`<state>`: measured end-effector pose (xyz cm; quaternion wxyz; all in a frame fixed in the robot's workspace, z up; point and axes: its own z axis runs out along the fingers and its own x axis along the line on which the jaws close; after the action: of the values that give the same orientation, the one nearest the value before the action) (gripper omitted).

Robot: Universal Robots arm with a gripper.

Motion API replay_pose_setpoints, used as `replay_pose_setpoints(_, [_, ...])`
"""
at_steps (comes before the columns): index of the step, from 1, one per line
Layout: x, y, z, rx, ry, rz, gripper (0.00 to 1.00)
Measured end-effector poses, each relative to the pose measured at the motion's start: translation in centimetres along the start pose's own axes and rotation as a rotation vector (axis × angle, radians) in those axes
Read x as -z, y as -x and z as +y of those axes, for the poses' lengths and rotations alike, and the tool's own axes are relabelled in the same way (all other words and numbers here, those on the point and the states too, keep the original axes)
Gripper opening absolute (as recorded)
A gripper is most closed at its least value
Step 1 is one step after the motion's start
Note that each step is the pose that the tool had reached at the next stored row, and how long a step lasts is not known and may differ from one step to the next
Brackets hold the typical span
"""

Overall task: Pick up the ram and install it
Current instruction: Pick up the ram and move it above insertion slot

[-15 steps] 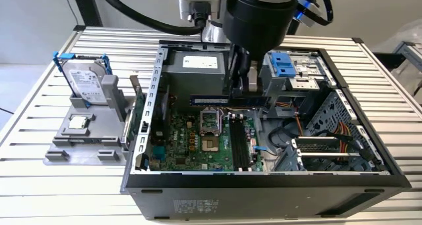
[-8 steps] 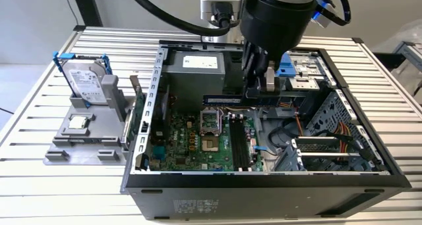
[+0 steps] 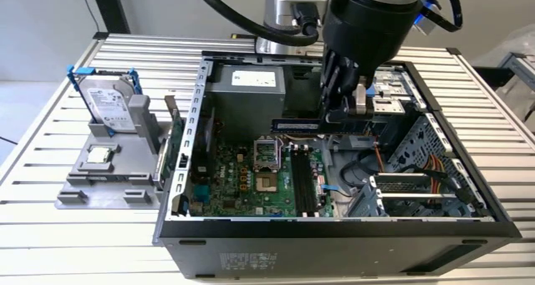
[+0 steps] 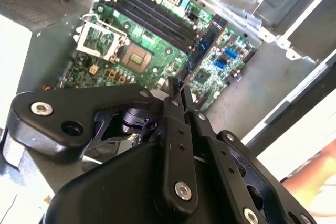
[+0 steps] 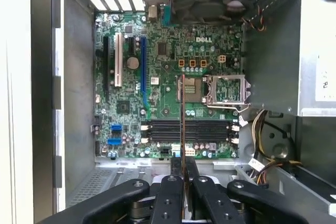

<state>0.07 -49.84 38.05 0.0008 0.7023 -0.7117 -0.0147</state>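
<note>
Gripping the ram [image 3: 299, 126] near one end, with the jaws clenched on its two flat faces. Letting the rest of the stick jut out level from the jaws, toward the exterior view's left.

Hovering it in the air above the memory slots [image 3: 302, 186], apart from them and not seated. Showing it edge-on in the first wrist view [image 5: 182, 124], as a thin line running out from between the jaws and crossing the memory slots [image 5: 210, 128]. Lying crosswise to the memory slots [image 4: 152, 17] in the second wrist view as well, its board face [image 4: 205, 45] tilted into sight.

Judging it light and stiff, but thin and brittle. Likely flexing or cracking under a sideways push, with bare contacts better left untouched. Favouring a pinch on the flat faces, close to the upper edge and nearer the middle for even pressure.

Leaving the hard drive [image 3: 113, 106] upright in its holder on the tabletop [image 3: 84, 235], well apart from the memory slots and outside the computer case [image 3: 334, 225].
</note>
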Motion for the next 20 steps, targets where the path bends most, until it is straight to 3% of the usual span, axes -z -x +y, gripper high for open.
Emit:
replay_pose_setpoints(3, [0.01,0.16,-0.3,0.0,0.0,0.0001,0.0])
replay_pose_setpoints(14, [0.0,0.2,-0.33,0.0,0.0,-0.0002,0.0])
replay_pose_setpoints(20, [-0.01,0.75,-0.41,0.0,0.0,-0.0001,0.0])
